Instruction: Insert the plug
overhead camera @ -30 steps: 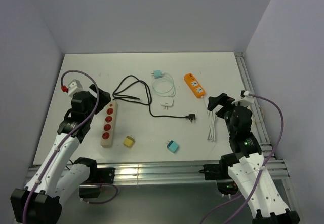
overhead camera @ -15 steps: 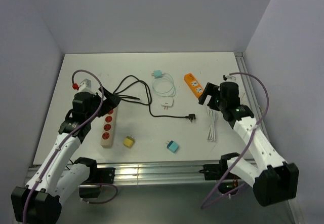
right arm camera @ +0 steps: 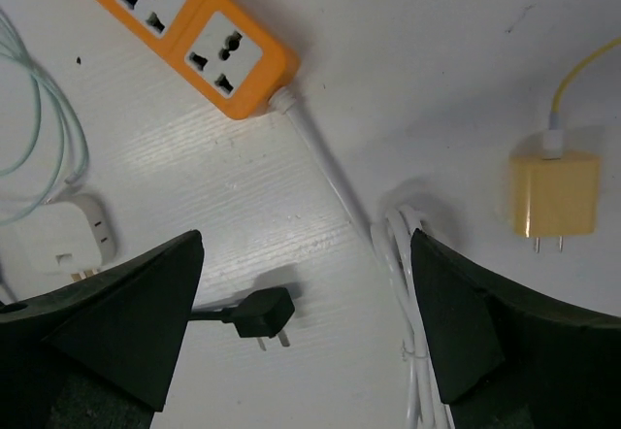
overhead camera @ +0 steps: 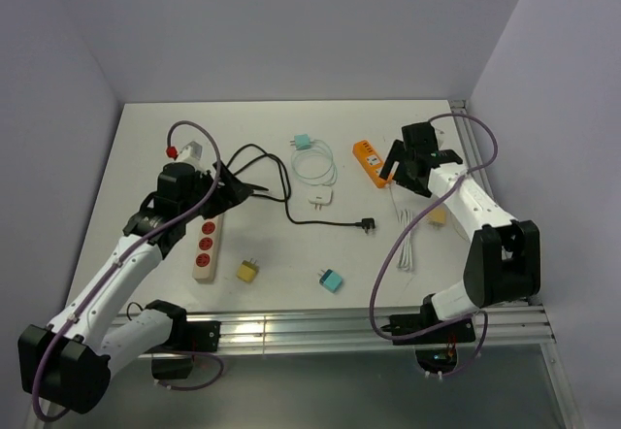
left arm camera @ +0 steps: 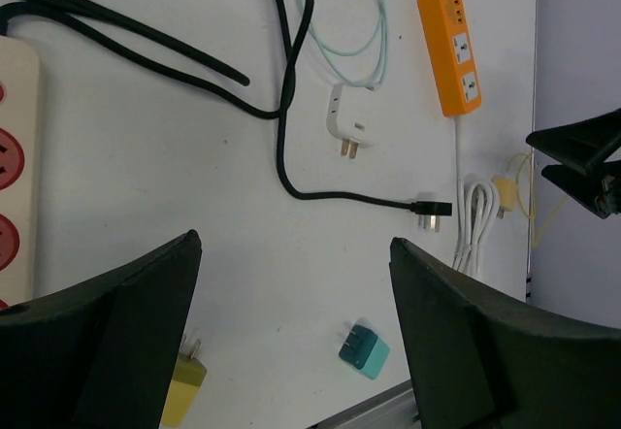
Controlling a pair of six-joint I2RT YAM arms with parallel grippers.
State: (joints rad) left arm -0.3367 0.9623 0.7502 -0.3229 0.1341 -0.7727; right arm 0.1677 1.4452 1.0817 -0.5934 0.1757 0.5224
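The black plug (overhead camera: 367, 223) lies on the table at the end of its black cable (overhead camera: 254, 170); it also shows in the left wrist view (left arm camera: 430, 210) and the right wrist view (right arm camera: 260, 314). The orange power strip (overhead camera: 372, 164) lies at the back right, sockets up (right arm camera: 184, 41). The cream power strip (overhead camera: 207, 238) with red sockets lies at the left. My left gripper (overhead camera: 233, 184) is open and empty above the cable, beside the cream strip (left arm camera: 15, 157). My right gripper (overhead camera: 400, 169) is open and empty, hovering just right of the orange strip.
A white charger (overhead camera: 320, 197), a pale green cord (overhead camera: 312, 165), a teal adapter (overhead camera: 330, 280), a yellow adapter (overhead camera: 247, 271), a yellow charger (right arm camera: 555, 196) and the orange strip's bundled white cord (overhead camera: 408, 243) lie around. A metal rail runs along the right edge (overhead camera: 477, 162).
My left gripper has moved right and away, over the black cable. My right arm has come down and turned, beside the orange strip.
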